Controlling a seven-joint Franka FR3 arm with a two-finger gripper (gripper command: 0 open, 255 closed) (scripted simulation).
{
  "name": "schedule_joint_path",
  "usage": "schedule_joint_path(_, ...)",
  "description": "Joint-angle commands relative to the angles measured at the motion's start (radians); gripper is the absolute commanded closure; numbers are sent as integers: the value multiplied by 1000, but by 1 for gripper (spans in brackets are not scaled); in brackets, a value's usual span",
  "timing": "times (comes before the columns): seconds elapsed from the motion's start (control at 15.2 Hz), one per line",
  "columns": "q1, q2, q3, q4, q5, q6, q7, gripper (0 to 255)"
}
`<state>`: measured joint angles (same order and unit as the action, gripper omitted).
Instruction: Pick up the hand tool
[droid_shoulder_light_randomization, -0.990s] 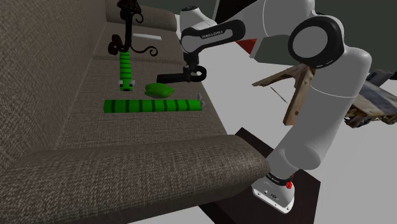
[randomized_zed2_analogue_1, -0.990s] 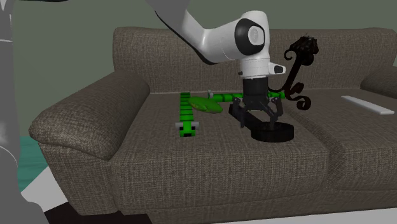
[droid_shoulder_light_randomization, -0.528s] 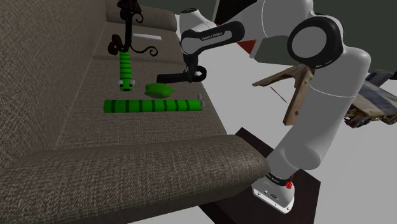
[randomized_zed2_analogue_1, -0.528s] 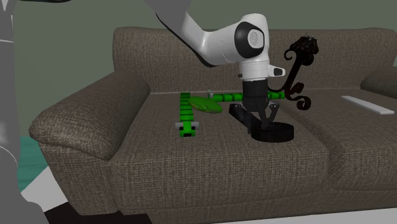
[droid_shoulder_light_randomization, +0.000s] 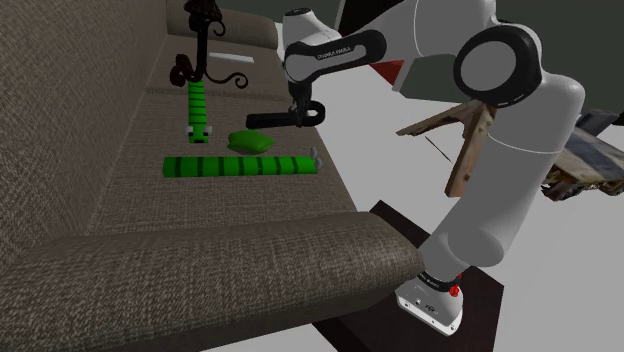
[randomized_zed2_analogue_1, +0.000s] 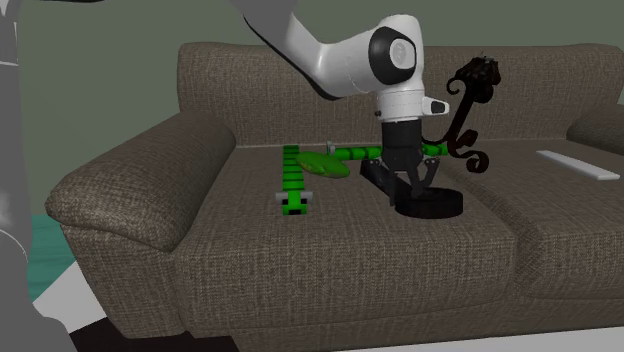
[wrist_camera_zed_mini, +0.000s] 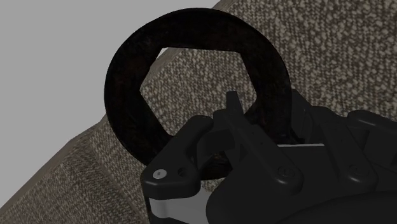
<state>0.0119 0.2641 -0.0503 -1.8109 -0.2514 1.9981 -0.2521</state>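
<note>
Cloth: the sofa (randomized_zed2_analogue_1: 300, 250), coarse woven, speckled brown, rough. 
The hand tool (wrist_camera_zed_mini: 121, 95) is black, matt and faintly grainy; material not determinable. 
The end effector (randomized_zed2_analogue_1: 408, 186) is black and smooth with a dull sheen. 
The arm (droid_shoulder_light_randomization: 500, 150) has white, smooth, glossy shells. 
The green banded rod (droid_shoulder_light_randomization: 240, 165) is smooth and slightly glossy. 
The wooden frame (droid_shoulder_light_randomization: 470, 130) is bare and matt.

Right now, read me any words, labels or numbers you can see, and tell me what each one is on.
Arm: one short line of pale lettering on its dark band, too small to read.
Wrench: no text.
Sofa: no text.
</note>
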Motion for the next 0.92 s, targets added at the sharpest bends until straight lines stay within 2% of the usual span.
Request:
schedule_joint_path(0.0, 0, -10, 0, 12, 2, -21, -6, 255)
schedule_joint_path(0.73, 3, -47, 2, 109, 11, -152, -35, 255)
schedule_joint_path(0.86, 3, -48, 2, 110, 11, -154, -36, 255)
